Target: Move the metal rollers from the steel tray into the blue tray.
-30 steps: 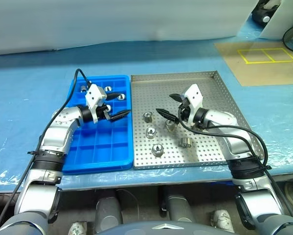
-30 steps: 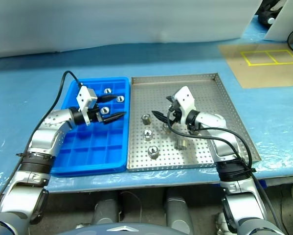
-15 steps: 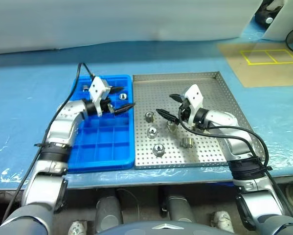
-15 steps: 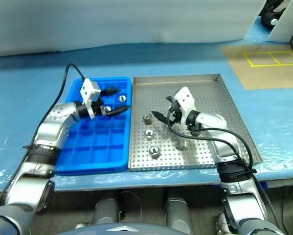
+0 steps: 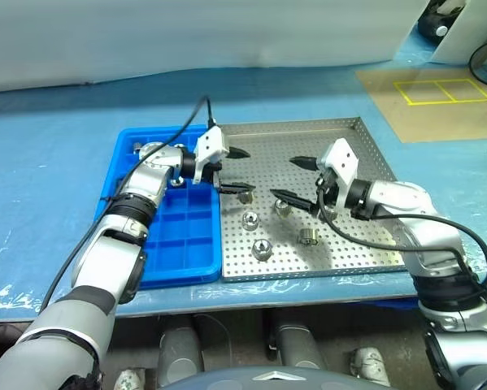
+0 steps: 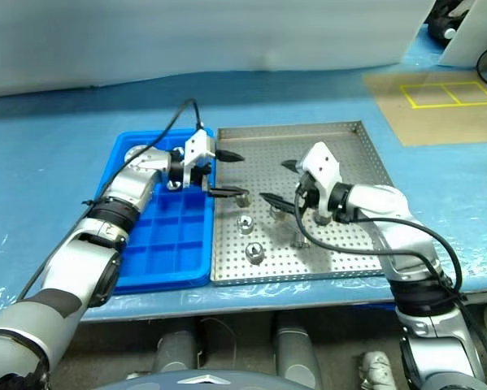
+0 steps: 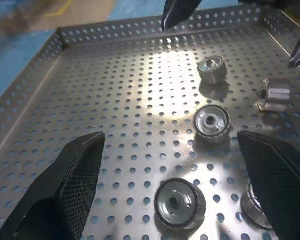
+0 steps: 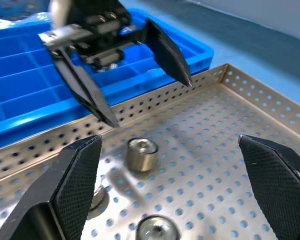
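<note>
Several metal rollers, among them one near the left rim point(image 5: 245, 196) and one nearer the front point(image 5: 263, 247), lie on the perforated floor of the steel tray point(image 5: 349, 134). The blue tray point(image 5: 178, 236) sits against its left side, its far part covered by my left arm. My left gripper point(image 5: 235, 169) hangs open over the steel tray's left edge, just above the nearest roller point(image 7: 211, 121), with nothing between its fingers point(image 7: 64, 190). My right gripper point(image 5: 289, 177) is open and empty over the tray's middle, pointing at the left gripper point(image 8: 114, 45). A roller point(image 8: 141, 153) stands between them.
Both trays rest on a blue-covered table point(image 5: 48, 187). A tan board with yellow tape squares point(image 5: 438, 91) lies at the far right. A black cable point(image 5: 178, 130) loops above my left arm.
My left gripper swung right from over the blue tray to the steel tray's left edge, still open. My right gripper drew back a little to the right.
</note>
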